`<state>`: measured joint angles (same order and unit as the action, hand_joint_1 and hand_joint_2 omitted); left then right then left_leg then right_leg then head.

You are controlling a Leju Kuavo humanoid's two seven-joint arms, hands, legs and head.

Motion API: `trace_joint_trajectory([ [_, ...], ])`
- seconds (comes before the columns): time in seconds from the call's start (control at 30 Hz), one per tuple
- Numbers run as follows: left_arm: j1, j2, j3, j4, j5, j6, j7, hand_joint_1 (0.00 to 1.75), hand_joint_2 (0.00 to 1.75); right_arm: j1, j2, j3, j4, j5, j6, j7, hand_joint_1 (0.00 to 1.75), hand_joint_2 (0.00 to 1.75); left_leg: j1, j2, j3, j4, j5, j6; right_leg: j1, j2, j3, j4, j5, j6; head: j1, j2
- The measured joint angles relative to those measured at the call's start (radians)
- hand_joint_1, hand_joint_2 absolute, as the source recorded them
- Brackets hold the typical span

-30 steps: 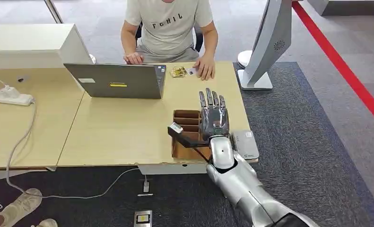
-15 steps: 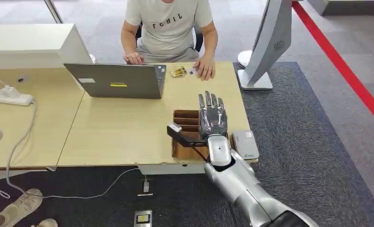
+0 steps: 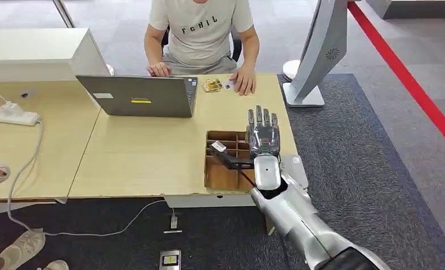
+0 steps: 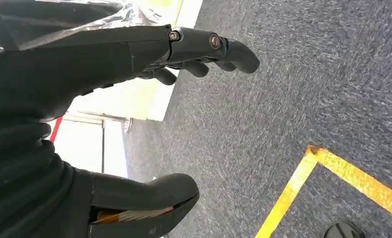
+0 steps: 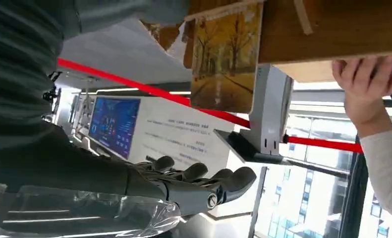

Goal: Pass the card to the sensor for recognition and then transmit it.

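My right hand (image 3: 263,136) hovers over the right side of a brown cardboard box (image 3: 221,175) with compartments, near the desk's front edge. Its fingers are stretched out flat and apart, the thumb points left, and it holds nothing. In the right wrist view the same hand (image 5: 184,186) is spread wide, and a card (image 5: 227,54) printed with autumn trees stands in the box beyond it. A flat grey sensor (image 3: 296,164) lies right of the box, partly covered by my forearm. My left hand (image 4: 109,59) hangs over grey carpet with fingers apart, holding nothing.
A person sits across the desk, one hand (image 3: 245,83) beside small cards (image 3: 213,85). A grey laptop (image 3: 138,95) stands at the middle back, a power strip (image 3: 9,115) at the far left. A white kiosk stand (image 3: 315,50) rises off the desk's right end.
My right hand has moved right and a little forward over the box, and my forearm now covers more of the grey sensor.
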<state>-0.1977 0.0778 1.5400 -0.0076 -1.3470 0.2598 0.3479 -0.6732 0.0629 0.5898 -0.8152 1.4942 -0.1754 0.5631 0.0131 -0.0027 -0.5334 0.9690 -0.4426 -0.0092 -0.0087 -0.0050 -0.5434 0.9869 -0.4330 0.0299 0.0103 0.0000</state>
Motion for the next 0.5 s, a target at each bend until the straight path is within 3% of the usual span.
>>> trace_joint_trajectory([
  [0.07, -0.001, 0.0, 0.0, 0.0, 0.011, -0.005, -0.005, 0.0, 1.75, 0.007, -0.005, 0.0, -0.014, 0.002, 0.026, 0.006, 0.77, 1.75, 0.0, 0.0, 0.0, 0.0, 0.0, 0.0, 0.0, 0.0, 0.0, 0.0, 0.0, 0.0, 0.0, 0.0],
  [0.1, 0.0, 0.0, 0.0, 0.0, 0.016, -0.005, -0.009, 0.0, 1.75, 0.01, -0.007, 0.001, -0.023, 0.002, 0.038, 0.011, 1.05, 1.75, 0.0, 0.0, 0.0, 0.0, 0.0, 0.0, 0.0, 0.0, 0.0, 0.0, 0.0, 0.0, 0.0, 0.0],
  [0.2, 0.0, 0.0, 0.0, 0.0, 0.026, -0.006, -0.016, 0.0, 1.75, 0.02, -0.012, 0.001, -0.042, 0.001, 0.061, 0.016, 1.54, 1.75, 0.0, 0.0, 0.0, 0.0, 0.0, 0.0, 0.0, 0.0, 0.0, 0.0, 0.0, 0.0, 0.0, 0.0],
  [0.3, 0.0, 0.0, 0.0, 0.0, 0.027, -0.007, -0.019, 0.0, 1.75, 0.025, -0.017, 0.001, -0.056, -0.005, 0.065, 0.018, 1.68, 1.75, 0.0, 0.0, 0.0, 0.0, 0.0, 0.0, 0.0, 0.0, 0.0, 0.0, 0.0, 0.0, 0.0, 0.0],
  [0.5, 0.0, 0.0, 0.0, 0.0, 0.018, -0.025, -0.025, 0.0, 1.75, 0.028, -0.027, 0.001, -0.058, -0.016, 0.06, 0.017, 1.75, 1.75, 0.0, 0.0, 0.0, 0.0, 0.0, 0.0, 0.0, 0.0, 0.0, 0.0, 0.0, 0.0, 0.0, 0.0],
])
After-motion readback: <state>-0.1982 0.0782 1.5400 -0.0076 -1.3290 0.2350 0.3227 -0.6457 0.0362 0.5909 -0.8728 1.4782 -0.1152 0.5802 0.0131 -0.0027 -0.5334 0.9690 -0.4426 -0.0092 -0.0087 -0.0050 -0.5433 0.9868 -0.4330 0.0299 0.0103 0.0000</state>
